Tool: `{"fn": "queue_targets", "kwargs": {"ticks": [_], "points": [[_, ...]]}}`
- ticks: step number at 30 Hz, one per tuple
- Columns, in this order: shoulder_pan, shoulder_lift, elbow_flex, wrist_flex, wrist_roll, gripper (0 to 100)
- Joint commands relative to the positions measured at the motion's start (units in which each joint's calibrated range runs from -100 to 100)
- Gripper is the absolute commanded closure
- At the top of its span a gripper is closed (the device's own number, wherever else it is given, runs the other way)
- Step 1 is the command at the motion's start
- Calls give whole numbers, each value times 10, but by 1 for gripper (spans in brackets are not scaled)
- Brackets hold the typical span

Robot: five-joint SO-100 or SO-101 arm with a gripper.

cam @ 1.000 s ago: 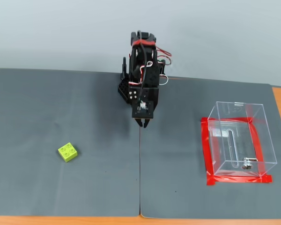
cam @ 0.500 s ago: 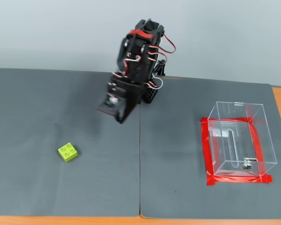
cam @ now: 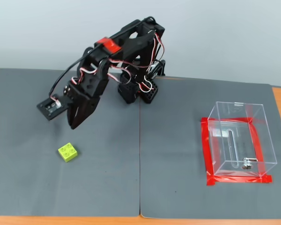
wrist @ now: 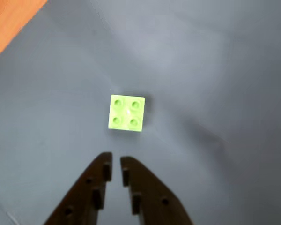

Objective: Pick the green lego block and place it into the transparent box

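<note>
Green lego block (cam: 68,152) sits on the gray mat (cam: 107,187), studs up, well apart from the transparent box (cam: 241,140). A pale wall stands behind. The claw (wrist: 115,165) hangs above the block, nearly closed and empty. Only the fixed view shows the box and its red tape (cam: 239,179).

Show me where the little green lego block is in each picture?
Wrist view: the green lego block sits near the middle, just ahead of the gripper tips.
Fixed view: the block lies lower left, below the gripper.
Shared landmark: the grey mat.
</note>
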Motion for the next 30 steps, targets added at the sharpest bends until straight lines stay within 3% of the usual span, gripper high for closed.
{"fn": "queue_targets", "kwargs": {"ticks": [1,5,7,9,16,30], "points": [[13,50,-27,-59,10,97],[6,84,-24,-71,10,86],[2,110,-20,-71,5,72],[2,124,-23,-72,5,69],[-6,189,-20,-184,10,68],[-46,232,-28,-189,5,68]]}}
